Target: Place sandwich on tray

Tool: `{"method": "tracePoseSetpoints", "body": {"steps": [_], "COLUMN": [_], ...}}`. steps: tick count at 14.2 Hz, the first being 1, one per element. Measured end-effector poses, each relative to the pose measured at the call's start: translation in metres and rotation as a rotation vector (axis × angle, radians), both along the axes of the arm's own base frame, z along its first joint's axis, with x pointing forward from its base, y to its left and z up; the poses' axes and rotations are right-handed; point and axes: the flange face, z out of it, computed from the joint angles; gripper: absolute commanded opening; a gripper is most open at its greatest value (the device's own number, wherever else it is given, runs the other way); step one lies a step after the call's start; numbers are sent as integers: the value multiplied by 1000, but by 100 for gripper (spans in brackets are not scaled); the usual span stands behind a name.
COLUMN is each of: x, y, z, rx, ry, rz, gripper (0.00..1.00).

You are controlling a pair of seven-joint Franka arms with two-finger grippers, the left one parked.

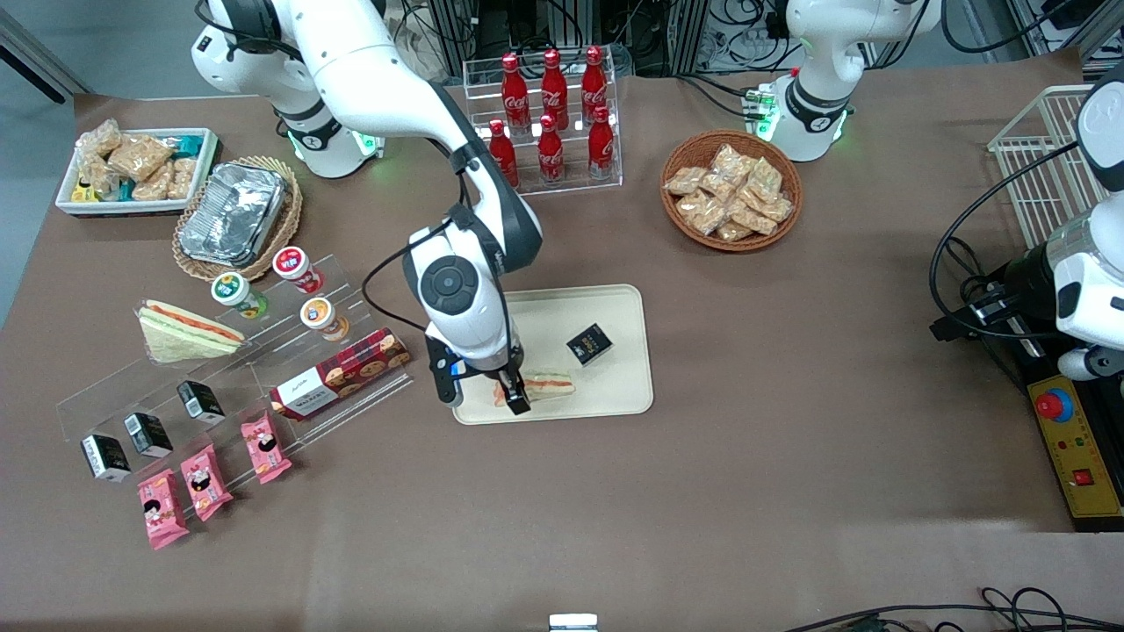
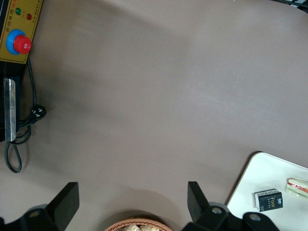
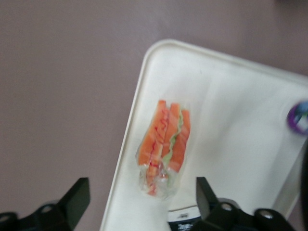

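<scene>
The sandwich (image 1: 549, 384) lay flat on the tray (image 1: 628, 386), close to the tray's rim nearest the front camera, just below the end effector (image 1: 487, 393); its long axis ran along that rim, one end under the end effector and the other end pointing toward the parked arm's end of the tabletop (image 1: 790, 456). The end effector hung over the sandwich with its fingers (image 3: 77, 197) spread apart and nothing between them; in the right wrist view the wedge (image 3: 164, 144) showed in the gap between the two dark fingers, clear of both, its orange-red filling stripes facing up inside the clear wrap. The front view hid part of the sandwich beneath the end effector, while the right wrist view showed it whole, resting just inside the tray's rim (image 3: 132, 125); the left wrist view caught only one tip of it (image 2: 298, 186) beside a small black box (image 2: 268, 199) on the tray. That box (image 1: 589, 343) sat farther from the front camera than the end effector; a second wedge sandwich (image 1: 186, 332) rested on a clear stand (image 1: 263, 369), well apart from the end effector.
</scene>
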Motion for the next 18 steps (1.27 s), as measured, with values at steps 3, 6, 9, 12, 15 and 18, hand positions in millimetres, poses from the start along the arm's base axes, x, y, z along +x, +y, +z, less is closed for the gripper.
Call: {"method": "tracePoseSetpoints", "body": {"steps": [3, 6, 9, 12, 15, 18], "x": [20, 41, 52, 50, 45, 39], "y": [-54, -131, -216, -291, -344, -398], "z": [30, 75, 127, 170, 197, 215], "rx": [0, 39, 75, 36, -20, -34], "ry": [46, 76, 81, 70, 49, 35], "rz": [208, 412, 605, 773, 910, 966], "gripper": [100, 100, 100, 100, 100, 100]}}
